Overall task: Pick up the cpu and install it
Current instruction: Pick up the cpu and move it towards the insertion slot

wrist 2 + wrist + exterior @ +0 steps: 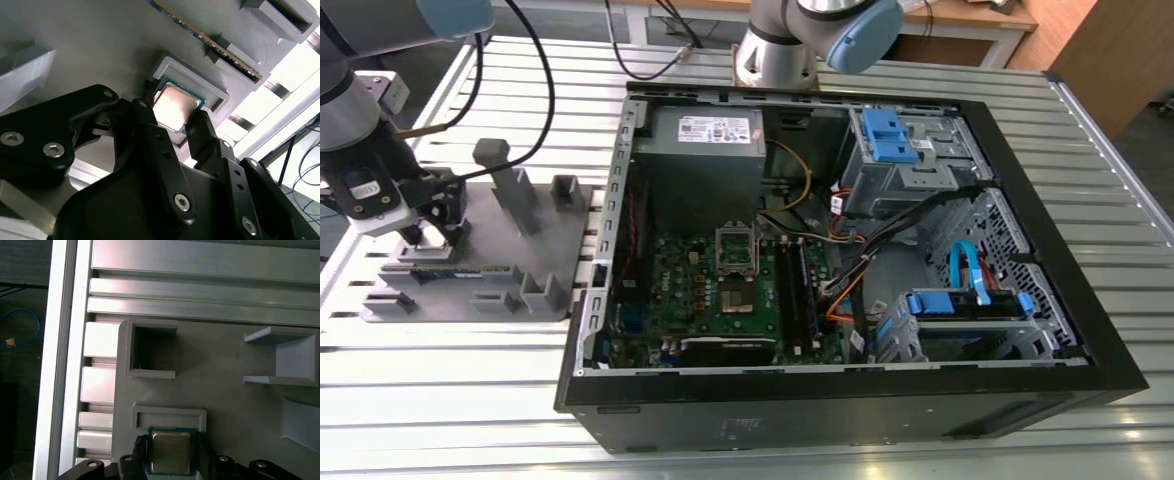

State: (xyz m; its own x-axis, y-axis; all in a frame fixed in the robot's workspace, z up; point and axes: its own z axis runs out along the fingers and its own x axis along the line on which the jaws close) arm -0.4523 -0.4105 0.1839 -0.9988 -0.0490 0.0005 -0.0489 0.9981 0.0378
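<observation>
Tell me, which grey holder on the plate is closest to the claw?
The low flat frame beside the cpu, right at the claw. The deep square pocket and the tall bracket sit farther off.

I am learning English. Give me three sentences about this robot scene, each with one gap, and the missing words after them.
1. The gripper is closing on the ____.
2. The grey fixture plate lies to the exterior view's ____ of the open computer case.
3. The plastic drive brackets inside the case are ____ in colour.
Missing words: cpu; left; blue.
</observation>
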